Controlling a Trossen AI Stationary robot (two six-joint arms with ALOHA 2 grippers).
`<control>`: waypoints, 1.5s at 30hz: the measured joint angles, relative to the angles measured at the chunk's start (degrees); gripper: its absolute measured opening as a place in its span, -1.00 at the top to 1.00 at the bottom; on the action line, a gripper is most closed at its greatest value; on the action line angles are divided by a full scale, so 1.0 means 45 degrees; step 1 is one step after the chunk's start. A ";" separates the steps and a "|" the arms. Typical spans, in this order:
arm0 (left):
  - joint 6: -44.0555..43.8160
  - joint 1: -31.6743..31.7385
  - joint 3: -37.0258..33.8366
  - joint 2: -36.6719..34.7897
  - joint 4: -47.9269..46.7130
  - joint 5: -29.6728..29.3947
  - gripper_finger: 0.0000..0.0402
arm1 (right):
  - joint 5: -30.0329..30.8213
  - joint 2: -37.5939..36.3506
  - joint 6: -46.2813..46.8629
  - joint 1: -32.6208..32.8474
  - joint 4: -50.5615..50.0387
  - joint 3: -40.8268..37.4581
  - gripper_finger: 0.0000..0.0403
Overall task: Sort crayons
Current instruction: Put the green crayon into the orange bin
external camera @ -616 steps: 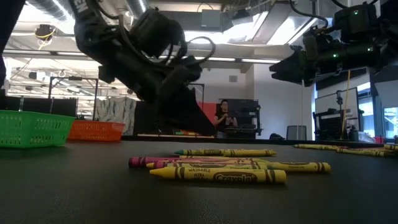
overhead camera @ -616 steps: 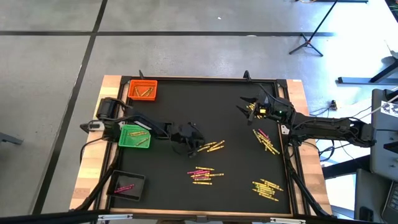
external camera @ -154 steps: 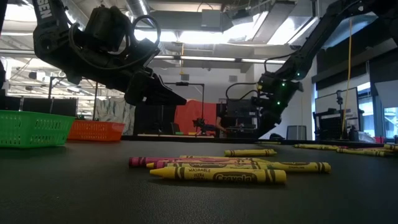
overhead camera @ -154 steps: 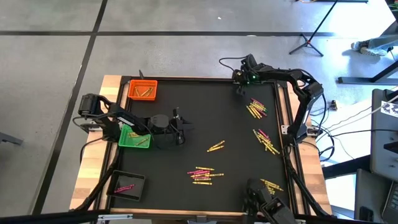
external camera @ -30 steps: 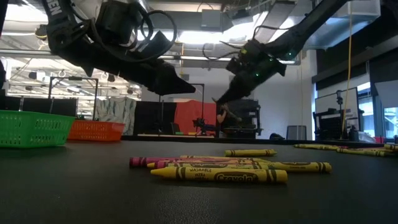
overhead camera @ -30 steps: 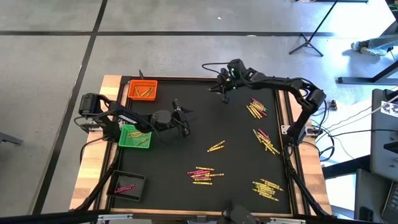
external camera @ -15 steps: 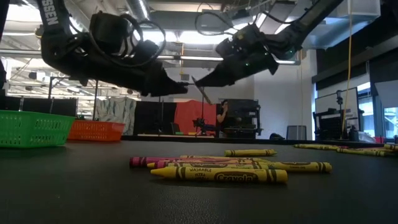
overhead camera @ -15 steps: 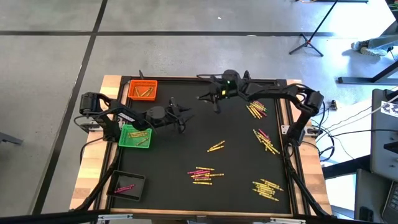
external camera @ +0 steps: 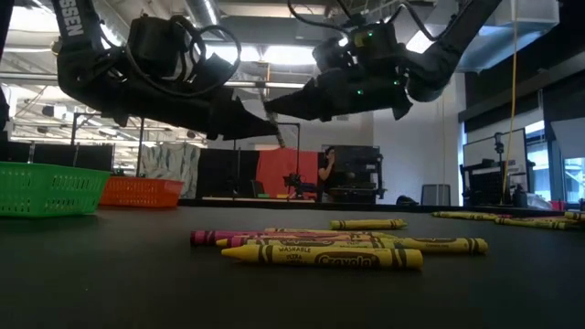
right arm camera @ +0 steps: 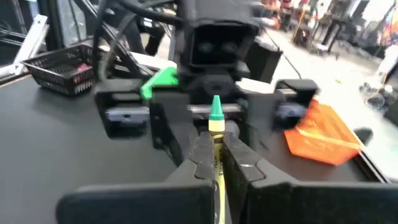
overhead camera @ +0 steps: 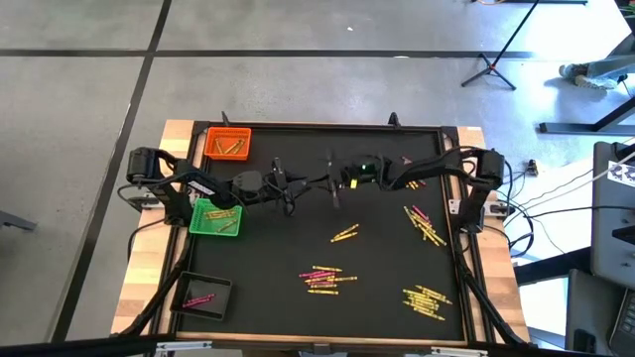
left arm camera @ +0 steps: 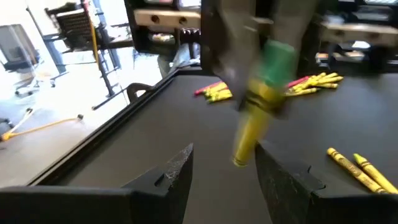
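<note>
My right gripper (right arm camera: 214, 146) is shut on a crayon (right arm camera: 216, 127) with a yellow wrapper and a green tip, held above the middle of the black mat's far half (overhead camera: 334, 190). My left gripper (left arm camera: 224, 165) faces it from the table's left (overhead camera: 289, 188) with its fingers open. The crayon's free end (left arm camera: 241, 155) stands right at those fingertips; I cannot tell whether it touches them. More crayons lie in loose groups on the mat (overhead camera: 322, 279) (overhead camera: 427, 300) (overhead camera: 425, 224) (overhead camera: 343, 234). My right gripper pinches the crayon's wrapped body (right arm camera: 216, 158) between its two fingers. The fingers come nearly level from the table's right. The green tip (right arm camera: 215, 111) sticks up above the fingertips. The crayon is lifted clear of the mat and stands steeply.
An orange tray (overhead camera: 227, 143) with crayons stands at the far left, a green tray (overhead camera: 215, 217) under the left arm, and a black tray (overhead camera: 202, 296) with pink crayons at the near left. A raised frame (overhead camera: 451, 198) edges the mat.
My right gripper has swung from the mat's far edge toward the table's left and near side, coming up to the left gripper, and has tipped from pointing down to nearly level, carrying the crayon clear of the mat. My left gripper has shifted slightly and rolled a little, staying open.
</note>
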 joint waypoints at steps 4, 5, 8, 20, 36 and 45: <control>0.0230 -0.0148 0.0000 0.0000 0.0021 0.0570 0.22 | 0.0314 0.0381 -0.0017 0.0341 0.0595 0.0005 0.97; 0.0227 -0.0187 0.0000 0.0000 0.0019 0.0479 0.22 | 0.0316 0.0486 -0.0048 0.0406 0.0747 0.0005 0.97; 0.0232 -0.0214 0.0000 0.0000 0.0000 0.0268 0.24 | 0.0352 0.0569 -0.0071 0.0489 0.1069 0.0003 0.97; 0.0624 -0.0354 0.0000 0.0000 0.0693 0.0535 0.93 | 0.0529 0.0564 0.0075 0.0658 0.1152 0.0015 0.96; 0.1270 -0.0538 0.0210 -0.3812 -0.6538 -0.4361 0.94 | 0.1670 -0.2859 -0.0595 0.0652 -0.4313 0.0024 0.23; 0.0294 0.1859 0.3146 -0.6672 -1.7356 -0.7436 0.94 | 0.1999 -0.4011 -0.1015 0.0645 -0.7503 0.0005 0.17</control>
